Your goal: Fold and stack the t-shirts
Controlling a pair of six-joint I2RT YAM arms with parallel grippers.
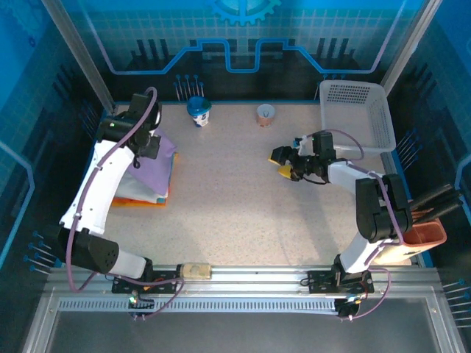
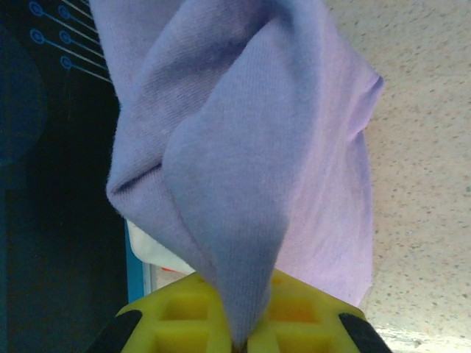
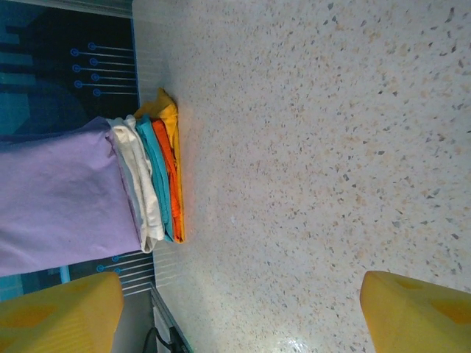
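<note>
Currently the lavender t-shirt (image 2: 250,147) is clamped in the left pincer (image 2: 239,342) atop the stack (image 3: 158,176); the right pincer (image 1: 285,163) is spread wide, empty. If the shirt is pulled sideways, the stack could be dragged askew.

The lavender t-shirt (image 2: 243,147) is shown as soft, matt knitted cloth with a fine ribbed texture, and the folded shirts (image 3: 158,176) are seen as matt cloth layers in white, teal, orange and yellow. The table (image 3: 331,147) is finished in a smooth, speckled, stone-like surface with a faint sheen. The fingers (image 2: 184,320) of the left gripper (image 2: 239,342) are moulded in matt yellow plastic, and the basket (image 1: 359,118) is formed of white perforated plastic.
</note>
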